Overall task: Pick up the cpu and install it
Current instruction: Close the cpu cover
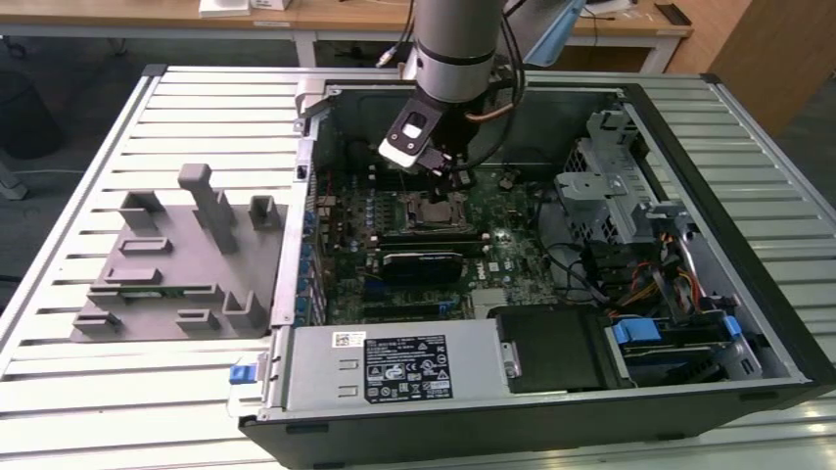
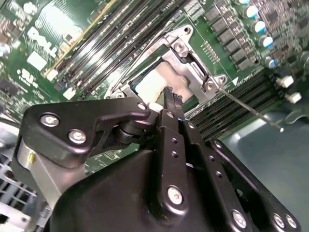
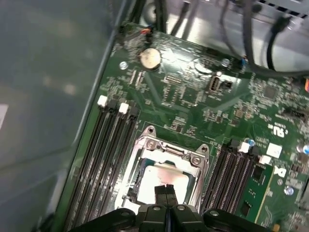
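The cpu (image 3: pixel 155 178) lies flat in the motherboard socket, its silver-white top showing inside the metal socket frame (image 3: pixel 170 149). In the second wrist view the cpu (image 2: pixel 150 83) is partly covered by my fingertips. My gripper (image 3: pixel 165 188) is shut, its two black fingers pressed together with nothing between them, their tips just over the chip's edge. In the exterior view my gripper (image 1: pixel 456 182) hangs inside the open computer case, a little above and behind the socket (image 1: pixel 434 212).
Memory slots (image 3: pixel 110 145) flank the socket on both sides. A thin lever rod (image 2: pixel 251 109) sticks out from the socket frame. The case wall (image 1: pixel 308 176), drive cage (image 1: pixel 608 186), cables and power-supply box (image 1: pixel 392 367) surround the board. A grey fixture (image 1: pixel 176 264) lies on the table at the exterior view's left.
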Robot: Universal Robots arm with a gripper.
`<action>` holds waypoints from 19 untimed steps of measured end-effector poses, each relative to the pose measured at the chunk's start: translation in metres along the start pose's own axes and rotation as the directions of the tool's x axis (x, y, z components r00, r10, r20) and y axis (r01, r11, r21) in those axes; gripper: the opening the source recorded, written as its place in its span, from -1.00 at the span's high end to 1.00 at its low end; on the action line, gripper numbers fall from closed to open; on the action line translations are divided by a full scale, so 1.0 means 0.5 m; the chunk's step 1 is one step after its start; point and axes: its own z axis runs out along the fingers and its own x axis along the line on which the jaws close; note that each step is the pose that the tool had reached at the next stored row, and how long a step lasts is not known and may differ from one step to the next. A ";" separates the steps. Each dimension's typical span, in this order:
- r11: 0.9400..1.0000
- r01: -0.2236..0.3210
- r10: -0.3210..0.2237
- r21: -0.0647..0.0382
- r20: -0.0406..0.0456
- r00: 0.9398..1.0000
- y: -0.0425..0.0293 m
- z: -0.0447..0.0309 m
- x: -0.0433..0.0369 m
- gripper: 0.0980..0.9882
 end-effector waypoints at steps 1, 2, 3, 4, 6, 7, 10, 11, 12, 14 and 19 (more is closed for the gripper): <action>1.000 0.018 -0.018 0.000 0.000 1.000 0.000 0.000 0.000 0.98; 0.999 0.036 -0.036 0.001 0.000 0.999 0.000 0.000 0.000 0.98; 0.999 0.054 -0.054 0.001 0.000 0.999 0.000 0.000 0.000 0.98; 0.997 0.072 -0.072 0.001 0.000 0.997 0.000 0.000 0.000 0.98; 0.994 0.108 -0.108 0.002 0.000 0.994 0.000 0.000 0.000 0.98; 0.992 0.126 -0.126 0.002 0.000 0.992 0.000 0.000 0.000 0.98; 0.984 0.180 -0.180 0.003 0.000 0.984 0.000 0.001 0.000 0.98; 0.980 0.198 -0.198 0.004 -0.001 0.980 0.000 0.001 0.000 0.98; 0.976 0.216 -0.216 0.004 -0.001 0.976 0.000 0.001 0.000 0.98; 0.968 0.252 -0.252 0.005 -0.001 0.968 0.000 0.001 0.000 0.98; 0.941 0.339 -0.339 0.006 -0.002 0.941 0.000 0.001 0.000 0.98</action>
